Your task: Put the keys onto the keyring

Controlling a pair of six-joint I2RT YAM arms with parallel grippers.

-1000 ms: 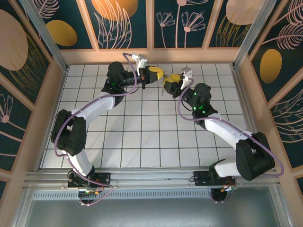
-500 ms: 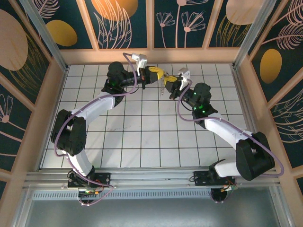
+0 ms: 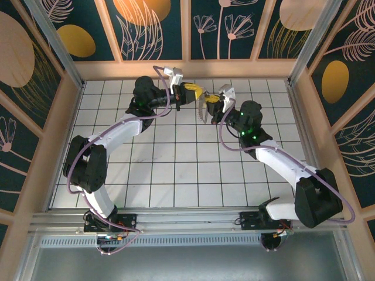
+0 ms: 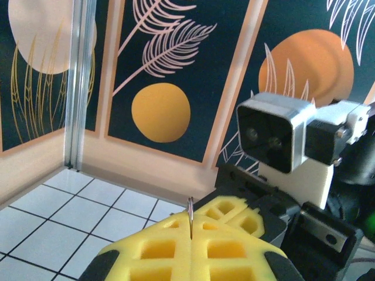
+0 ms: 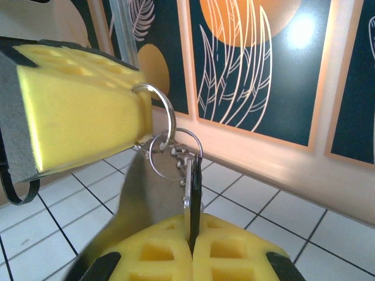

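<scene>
1. Top view: the keys (image 3: 202, 111) are too small to tell apart, just a thin silvery bit hanging betw. L gripper (image 3: 196, 92) and R gripper (image 3: 209, 100), over the tiled floor (image 3: 176, 170) near the back wall. Both grippers' jaws are shut here.
2. L wrist: the keyring (image 4: 190, 209) is mostly hidden; only an edge-on sliver pokes up betw. the yellow pads (image 4: 158, 249). L gripper is pinched tight on it.
3. R wrist: the keyring (image 5: 163, 111) is a thin silver loop, partly buried at the L pad (image 5: 82, 111). A second ring (image 5: 176, 155) hangs through it. R gripper (image 5: 192, 249) is clamped on a dark key (image 5: 195, 187), edge-on, lower part hidden betw. its pads.
</scene>
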